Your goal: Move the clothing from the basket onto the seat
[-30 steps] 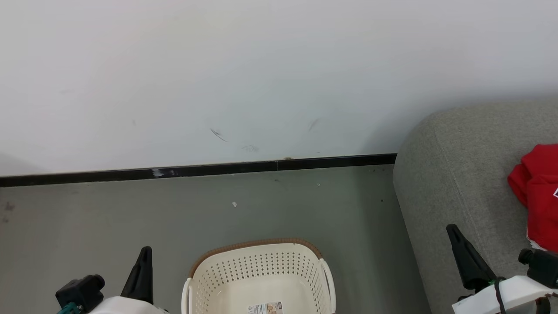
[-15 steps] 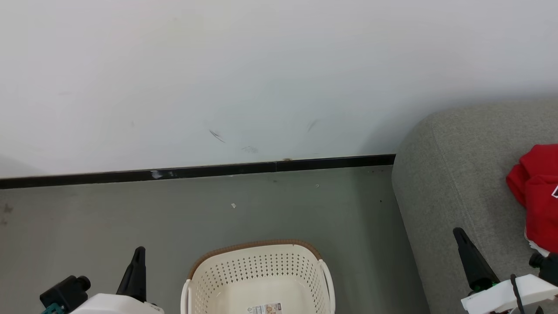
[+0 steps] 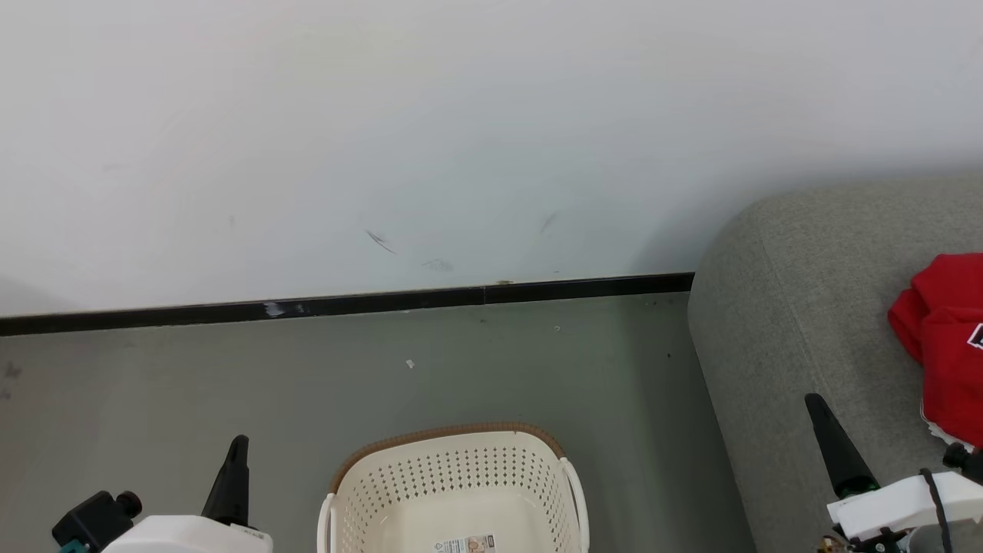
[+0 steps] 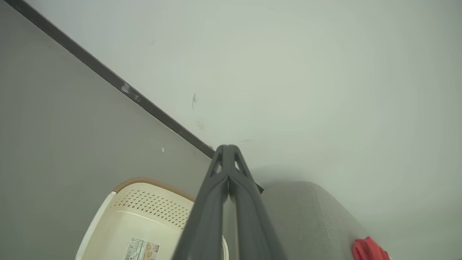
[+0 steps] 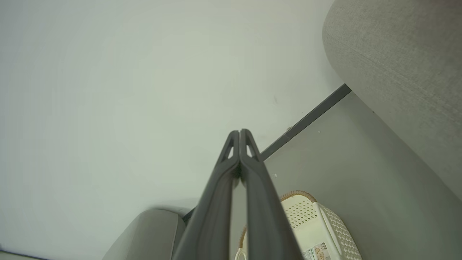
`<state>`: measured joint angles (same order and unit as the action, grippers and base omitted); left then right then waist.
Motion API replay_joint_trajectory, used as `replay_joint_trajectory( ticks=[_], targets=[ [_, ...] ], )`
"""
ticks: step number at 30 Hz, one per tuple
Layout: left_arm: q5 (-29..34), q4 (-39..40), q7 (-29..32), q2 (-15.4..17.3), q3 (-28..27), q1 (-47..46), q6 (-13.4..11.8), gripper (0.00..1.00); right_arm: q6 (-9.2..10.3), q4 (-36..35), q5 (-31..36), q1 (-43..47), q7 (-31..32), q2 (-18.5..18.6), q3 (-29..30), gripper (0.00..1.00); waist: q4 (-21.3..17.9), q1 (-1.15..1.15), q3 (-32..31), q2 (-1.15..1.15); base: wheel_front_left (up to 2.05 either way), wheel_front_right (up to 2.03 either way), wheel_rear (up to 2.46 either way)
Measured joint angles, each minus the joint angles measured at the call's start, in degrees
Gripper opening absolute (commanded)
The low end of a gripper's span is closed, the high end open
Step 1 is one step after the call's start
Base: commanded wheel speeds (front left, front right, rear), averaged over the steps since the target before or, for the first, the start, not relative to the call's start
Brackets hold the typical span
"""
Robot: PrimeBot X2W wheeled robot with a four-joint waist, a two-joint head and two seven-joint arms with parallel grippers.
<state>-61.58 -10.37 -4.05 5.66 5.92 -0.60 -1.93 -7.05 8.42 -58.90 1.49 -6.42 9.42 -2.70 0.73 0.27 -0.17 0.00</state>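
The cream-white basket (image 3: pixel 453 491) with a brown rim stands on the floor at the bottom middle of the head view; the part of its inside that shows holds no clothing, just a paper label. Red clothing (image 3: pixel 941 338) lies on the grey sofa seat (image 3: pixel 799 322) at the right edge. My left gripper (image 3: pixel 233 468) is shut at the lower left, left of the basket, its fingertips pressed together in the left wrist view (image 4: pixel 228 150). My right gripper (image 3: pixel 825 430) is shut over the sofa's front, fingertips together in the right wrist view (image 5: pixel 240 135), holding nothing.
A white wall with a black skirting strip (image 3: pixel 345 303) runs behind the grey floor (image 3: pixel 230 384). The sofa's rounded arm (image 5: pixel 397 54) stands just right of the basket (image 5: pixel 317 231). A second grey rounded shape (image 5: pixel 151 231) shows at the bottom left of the right wrist view.
Both arms have drifted slightly outward in the head view, the left one to the left and the right one to the right. The basket and the clothing lie as before.
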Motion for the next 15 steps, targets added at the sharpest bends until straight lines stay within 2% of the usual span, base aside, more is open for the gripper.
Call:
replay_joint_trajectory(
  ticks=[6, 15],
  targets=[
    [-4.5, -0.2, 1.3, -0.3, -1.4, -0.1, 1.1, 0.00, 0.00, 1.3, -5.3, -0.9, 1.5, -0.3, 0.5, 0.00, -0.1, -0.15, 0.1, 0.00, 0.00, 0.00, 0.00],
    [-10.3, -0.6, 3.0, -0.7, -3.1, -0.3, 1.9, 0.00, 0.00, 2.1, -12.3, -2.1, 3.0, -0.9, 1.6, 0.00, -0.2, -0.21, 0.2, 0.00, 0.00, 0.00, 0.00]
  ],
)
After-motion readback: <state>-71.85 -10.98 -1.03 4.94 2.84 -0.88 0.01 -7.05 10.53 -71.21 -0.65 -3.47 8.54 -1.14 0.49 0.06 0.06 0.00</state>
